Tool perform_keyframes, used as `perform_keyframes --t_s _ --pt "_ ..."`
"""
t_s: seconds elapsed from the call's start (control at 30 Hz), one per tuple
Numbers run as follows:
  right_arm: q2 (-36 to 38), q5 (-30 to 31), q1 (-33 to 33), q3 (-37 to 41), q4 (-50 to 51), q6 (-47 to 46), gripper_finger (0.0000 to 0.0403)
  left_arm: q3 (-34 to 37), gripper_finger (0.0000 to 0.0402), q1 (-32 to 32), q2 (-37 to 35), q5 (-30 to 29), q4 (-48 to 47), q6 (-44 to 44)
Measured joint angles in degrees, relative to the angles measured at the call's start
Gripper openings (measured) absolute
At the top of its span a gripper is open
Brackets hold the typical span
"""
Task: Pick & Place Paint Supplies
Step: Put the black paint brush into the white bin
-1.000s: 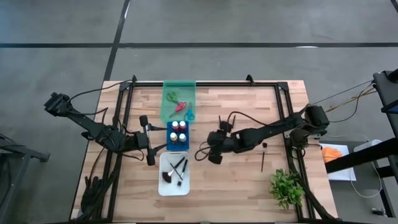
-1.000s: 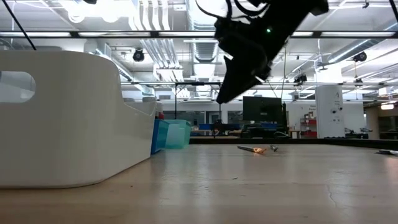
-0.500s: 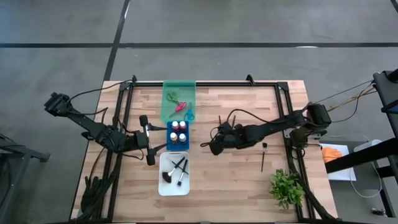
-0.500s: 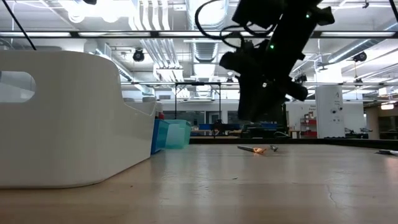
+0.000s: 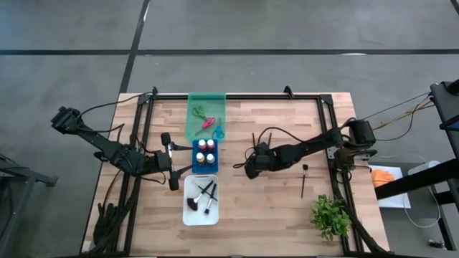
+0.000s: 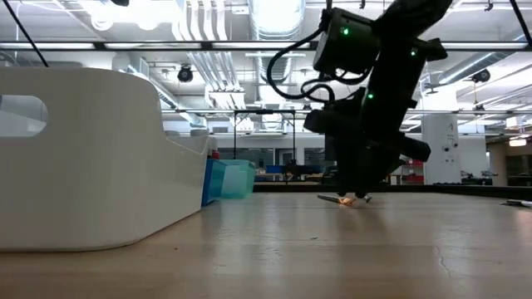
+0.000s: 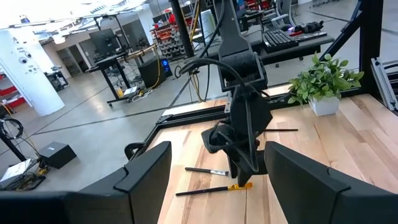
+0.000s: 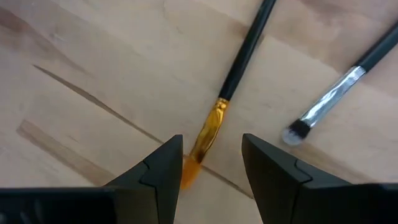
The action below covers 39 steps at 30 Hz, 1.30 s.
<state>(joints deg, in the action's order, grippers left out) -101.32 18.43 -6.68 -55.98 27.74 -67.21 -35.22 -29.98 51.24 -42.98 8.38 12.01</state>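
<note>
Two thin brushes lie on the wooden table near its middle. One has a gold ferrule and orange bristles (image 8: 214, 121); the other (image 8: 329, 99) has a silver ferrule. My right gripper (image 8: 211, 168) points steeply down just above them, open. Its fingers stand on either side of the gold brush's bristle end. The low view shows this gripper (image 6: 359, 187) just above the brushes (image 6: 345, 199). The left wrist view also shows them (image 7: 214, 188). My left gripper (image 5: 173, 160) waits open and holding nothing beside the blue tray (image 5: 195, 163).
The green tray (image 5: 192, 107) holds scissors, the blue tray holds paint bottles, and the white tray (image 5: 188, 215) holds brushes. Another black brush (image 5: 304, 179) lies toward the table's right edge. A leafy plant (image 5: 330, 215) stands at the near right corner.
My right gripper has come down from well above the table to just over the two brushes. It has rolled about its own axis and tipped to point more steeply down. Its fingers have stayed open. The brushes have not moved.
</note>
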Motion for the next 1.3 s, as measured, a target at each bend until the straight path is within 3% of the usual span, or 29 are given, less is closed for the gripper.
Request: perform_keyframes --t_s 0.33,0.43,0.57,0.77,0.97,1.13,1.3 --pt "-6.82 -1.92 0.31 -2.98 0.83 1.69 0.0158 0.00 0.0266 0.00 0.00 0.17 0.40 0.09" --pt "-8.57 -2.55 0.37 -4.59 1.43 2.97 0.0120 0.00 0.0266 0.00 0.00 0.17 0.44 0.11" --pt "-9.90 -2.68 0.16 -6.19 1.05 4.71 0.0029 0.00 0.0267 0.00 0.00 0.17 0.44 0.11" --pt "-7.45 0.04 -1.53 -6.21 1.84 5.70 0.0010 0.00 0.0267 0.00 0.00 0.20 0.39 0.11" --pt "-1.26 2.41 -7.19 -5.25 1.92 7.42 0.0009 0.00 0.0267 -0.03 0.00 0.20 0.37 0.11" --pt "1.31 3.83 -13.65 -4.79 -4.82 18.79 0.0008 0.00 0.0267 -0.04 0.00 0.18 0.37 0.11" --pt "1.66 2.20 -18.60 -5.52 -11.61 36.00 0.0008 0.00 0.0267 -0.04 0.00 0.20 0.42 0.10"
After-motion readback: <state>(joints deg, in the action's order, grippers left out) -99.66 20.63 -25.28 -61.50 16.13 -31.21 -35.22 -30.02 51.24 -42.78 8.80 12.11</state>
